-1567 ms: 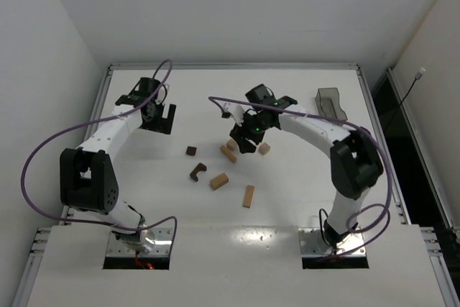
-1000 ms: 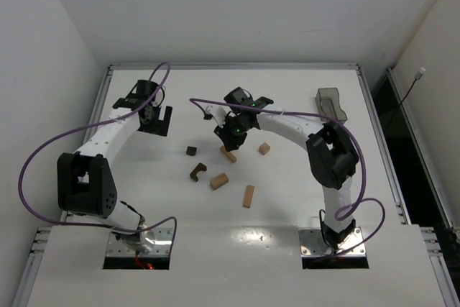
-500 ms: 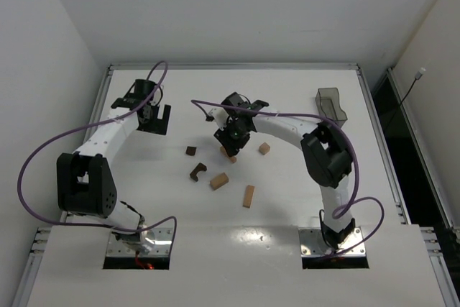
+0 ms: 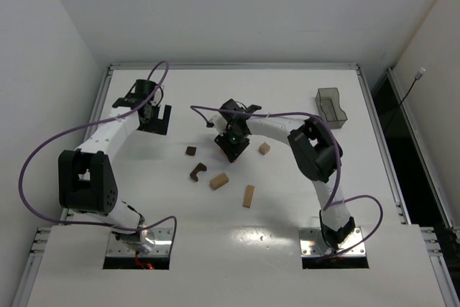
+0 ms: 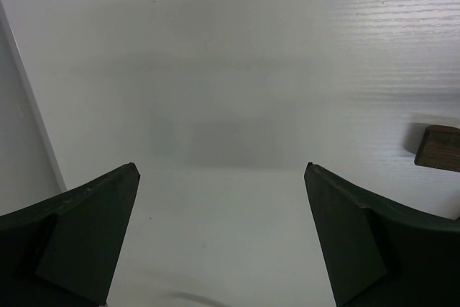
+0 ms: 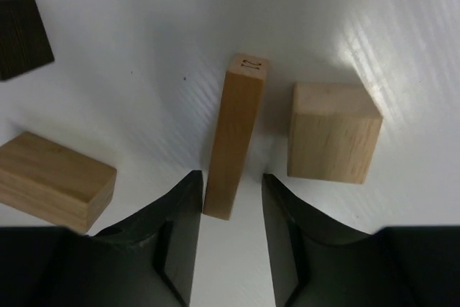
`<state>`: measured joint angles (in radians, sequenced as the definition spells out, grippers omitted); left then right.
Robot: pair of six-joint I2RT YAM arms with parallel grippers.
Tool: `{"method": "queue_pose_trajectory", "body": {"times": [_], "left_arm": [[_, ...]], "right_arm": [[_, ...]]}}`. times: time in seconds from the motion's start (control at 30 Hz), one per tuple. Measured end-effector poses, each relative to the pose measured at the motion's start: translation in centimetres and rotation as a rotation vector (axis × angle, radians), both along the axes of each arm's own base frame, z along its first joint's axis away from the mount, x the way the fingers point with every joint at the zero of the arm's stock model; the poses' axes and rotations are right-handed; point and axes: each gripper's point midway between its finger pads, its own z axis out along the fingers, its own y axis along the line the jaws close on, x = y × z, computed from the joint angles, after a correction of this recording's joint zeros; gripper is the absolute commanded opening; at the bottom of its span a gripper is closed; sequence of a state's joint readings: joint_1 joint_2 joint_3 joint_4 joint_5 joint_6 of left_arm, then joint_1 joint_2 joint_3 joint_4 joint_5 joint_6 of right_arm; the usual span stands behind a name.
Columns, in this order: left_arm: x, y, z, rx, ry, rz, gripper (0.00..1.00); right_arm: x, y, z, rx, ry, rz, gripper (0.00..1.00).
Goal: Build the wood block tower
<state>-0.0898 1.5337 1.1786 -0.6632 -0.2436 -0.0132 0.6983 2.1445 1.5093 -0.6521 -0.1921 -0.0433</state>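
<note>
From above, the white table [image 4: 287, 91] carries the scattered pieces of the wood block tower, none stacked: a dark brown cube [image 4: 190, 151], a dark notched piece [image 4: 198, 172] just nearer the arms, a tan block [image 4: 219, 180] beside that, a short tan bar [image 4: 248, 195] nearest the bases, and a light tan cube [image 4: 264, 148] further right. The right gripper [image 4: 232, 144] is low over the table between the dark brown cube and the light tan cube, its body hiding whatever lies under it. The left gripper [image 4: 154, 118] hangs over bare table at the far left, well apart from every block. A dark translucent bin [image 4: 330, 104] sits near the far right edge. In the left wrist view the fingers [image 5: 86, 235] stand wide apart with nothing between them, only white tabletop below; part of a dark brown block [image 5: 438, 147] shows at the right edge, and a grey strip [image 5: 21, 149] runs down the left. In the right wrist view the fingers [image 6: 180, 235] are narrow and straddle the near end of a thin tan bar [image 6: 233, 131] lying flat; the left finger is at the bar's side, while a sliver of table shows between the bar and the right finger, so it is not clamped. Another light tan cube [image 6: 334, 140] lies just beside the bar on the right, the tan block [image 6: 54, 177] lies to the left, and a dark block corner [image 6: 21, 37] shows at upper left
</note>
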Motion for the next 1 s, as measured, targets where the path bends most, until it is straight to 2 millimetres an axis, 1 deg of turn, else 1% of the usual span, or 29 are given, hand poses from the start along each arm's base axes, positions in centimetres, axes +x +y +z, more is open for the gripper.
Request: {"method": "queue_pose_trajectory", "body": {"times": [0.03, 0.07, 0.1, 0.13, 0.27, 0.37, 0.43, 0.5, 0.57, 0.63, 0.7, 0.73, 0.77, 0.83, 0.9, 0.93, 1.0], "left_arm": [[0.0, 0.0, -0.1, 0.0, 0.004, 0.0, 1.0], [0.0, 0.0, -0.3, 0.001, 0.008, 0.001, 1.0], [0.0, 0.0, -0.4, 0.001, 0.013, 0.001, 1.0], [0.0, 0.0, -0.6, 0.002, 0.016, 0.001, 1.0], [0.1, 0.3, -1.0, 0.002, 0.027, 0.01, 1.0], [0.2, 0.5, -1.2, 0.002, 0.03, 0.015, 1.0], [0.2, 0.5, -1.2, 0.0, 0.029, 0.018, 1.0], [0.3, 0.4, -1.3, -0.005, 0.025, 0.019, 1.0], [0.3, 0.3, -1.3, -0.009, 0.025, 0.021, 1.0], [0.4, 0.3, -1.3, -0.012, 0.023, 0.023, 1.0], [0.4, 0.3, -1.4, -0.013, 0.025, 0.022, 1.0], [0.4, 0.3, -1.5, -0.014, 0.027, 0.022, 1.0], [0.5, 0.2, -1.6, -0.014, 0.029, 0.022, 1.0], [0.4, 0.2, -1.8, -0.015, 0.034, 0.023, 1.0], [0.5, 0.2, -1.8, -0.016, 0.033, 0.024, 1.0], [0.5, 0.2, -1.8, -0.016, 0.032, 0.024, 1.0], [0.5, 0.2, -1.8, -0.016, 0.033, 0.024, 1.0]], "right_arm": [[0.3, 0.2, 0.2, 0.007, -0.009, -0.001, 0.28], [0.4, 0.4, 0.1, 0.012, -0.014, 0.0, 0.12], [0.5, 0.4, 0.0, 0.012, -0.014, -0.001, 0.03], [0.4, 0.5, -0.1, 0.014, -0.009, -0.006, 0.0], [0.6, 0.6, 0.0, 0.017, -0.014, -0.009, 0.0], [0.2, 0.8, 0.4, 0.036, -0.001, 0.012, 0.0], [0.0, 1.0, 1.7, 0.069, 0.004, 0.03, 0.0], [0.3, 1.3, 4.0, 0.108, -0.027, 0.048, 0.0], [1.7, 1.5, 6.8, 0.146, -0.097, 0.055, 0.0], [3.9, 1.5, 9.5, 0.175, -0.186, 0.053, 0.0], [6.4, 1.0, 10.9, 0.177, -0.272, 0.043, 0.0], [7.7, 0.4, 11.2, 0.166, -0.311, 0.035, 0.0], [8.7, -0.2, 11.0, 0.147, -0.337, 0.029, 0.0], [10.4, -1.6, 9.7, 0.088, -0.369, 0.03, 0.0], [11.7, -3.0, 7.4, 0.024, -0.375, 0.034, 0.0], [12.1, -3.8, 5.6, -0.015, -0.364, 0.043, 0.0], [12.3, -4.6, 3.4, -0.061, -0.343, 0.062, 0.0]]}}
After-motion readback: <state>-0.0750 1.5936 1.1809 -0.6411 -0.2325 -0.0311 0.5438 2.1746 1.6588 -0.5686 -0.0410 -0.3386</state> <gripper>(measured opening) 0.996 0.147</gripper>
